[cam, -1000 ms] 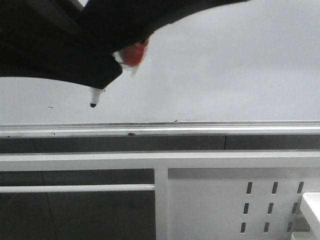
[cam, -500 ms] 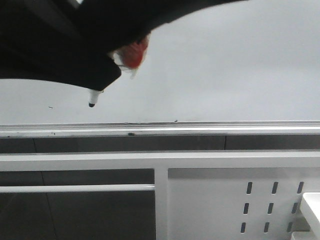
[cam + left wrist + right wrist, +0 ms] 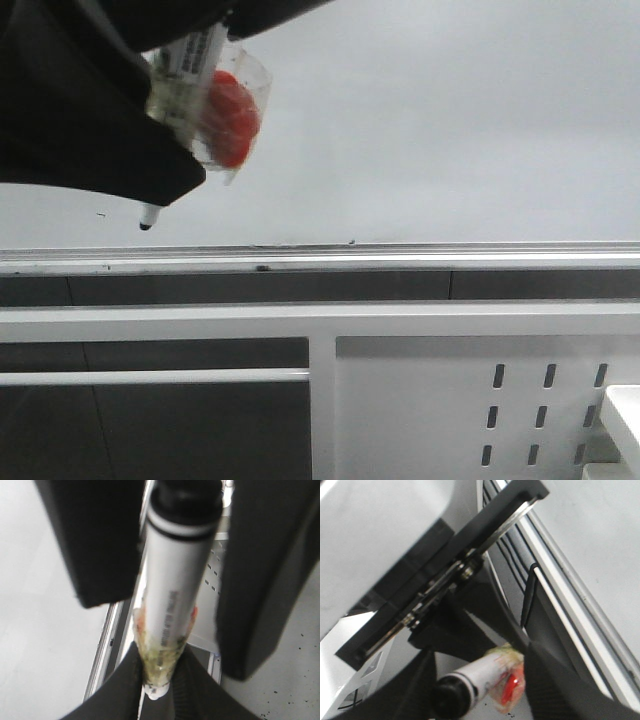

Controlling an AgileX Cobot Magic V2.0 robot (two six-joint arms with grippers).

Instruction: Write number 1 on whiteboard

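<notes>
Currently the left gripper is clamping a white marker, wrapped in clear tape with a red patch, at far left. Its black tip is hanging just above the whiteboard, which is spreading rightward, bare, no stroke showing. Right gripper: cannot tell its state.

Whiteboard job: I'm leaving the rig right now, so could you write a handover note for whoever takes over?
Left gripper: shut on the marker at its taped part.
Right gripper: fingers flank the marker; grip unclear.
Marker tip is low on the left of the whiteboard, just above its silver strip; contact cannot be judged.
Done: marker in hand, at the board.
Left: the whole number 1; no stroke shows on the board.
</notes>
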